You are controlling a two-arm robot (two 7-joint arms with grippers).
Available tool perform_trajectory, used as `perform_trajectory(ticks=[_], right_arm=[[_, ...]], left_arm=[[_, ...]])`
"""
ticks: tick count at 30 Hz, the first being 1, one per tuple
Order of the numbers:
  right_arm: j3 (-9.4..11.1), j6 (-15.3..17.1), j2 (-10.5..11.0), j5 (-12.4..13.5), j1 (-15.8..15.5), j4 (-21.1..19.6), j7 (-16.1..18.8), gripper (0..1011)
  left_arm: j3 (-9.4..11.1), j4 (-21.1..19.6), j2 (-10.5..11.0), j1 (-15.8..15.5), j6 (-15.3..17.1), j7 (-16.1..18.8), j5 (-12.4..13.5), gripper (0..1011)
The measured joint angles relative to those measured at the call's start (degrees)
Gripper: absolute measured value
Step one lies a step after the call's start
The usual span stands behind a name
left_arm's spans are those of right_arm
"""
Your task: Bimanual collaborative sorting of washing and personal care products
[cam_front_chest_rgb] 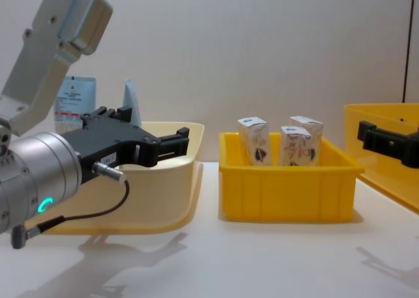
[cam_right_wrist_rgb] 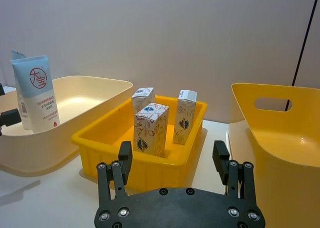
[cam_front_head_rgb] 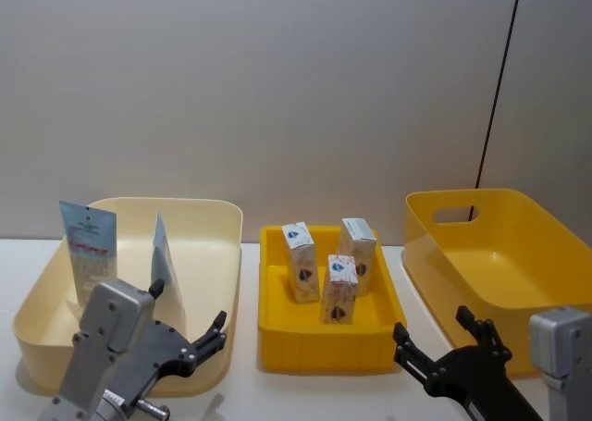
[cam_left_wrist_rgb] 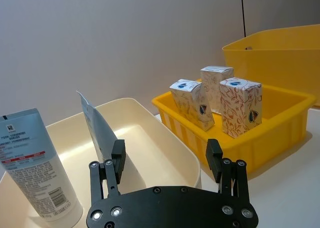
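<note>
Two white and pale-blue squeeze tubes stand in the cream bin [cam_front_head_rgb: 217,254]: one [cam_front_head_rgb: 88,245] facing me with a red mark, the other [cam_front_head_rgb: 166,266] seen edge-on. Three small white cartons [cam_front_head_rgb: 300,248] [cam_front_head_rgb: 358,242] [cam_front_head_rgb: 339,289] stand upright in the small yellow tray [cam_front_head_rgb: 324,342]. My left gripper [cam_front_head_rgb: 215,333] hovers open in front of the cream bin with nothing between its fingers; the left wrist view has it [cam_left_wrist_rgb: 166,155] facing the edge-on tube [cam_left_wrist_rgb: 100,133]. My right gripper [cam_front_head_rgb: 431,324] is open too, low between the tray and the big bin, facing the cartons [cam_right_wrist_rgb: 150,128].
A large yellow bin with a handle slot [cam_front_head_rgb: 504,254] stands at the right, with nothing inside. The three containers sit side by side near the grey back wall. Bare white tabletop [cam_front_chest_rgb: 262,259] lies in front of them.
</note>
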Motion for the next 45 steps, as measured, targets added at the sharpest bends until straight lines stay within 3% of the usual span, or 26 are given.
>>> perform_trajectory(ticks=[45], right_arm=[[0.00,0.00,0.00,0.00,0.00,0.00,0.00,1001]], left_arm=[[-0.17,0.00,-0.01,0.02,0.02,-0.03,-0.06,1003]])
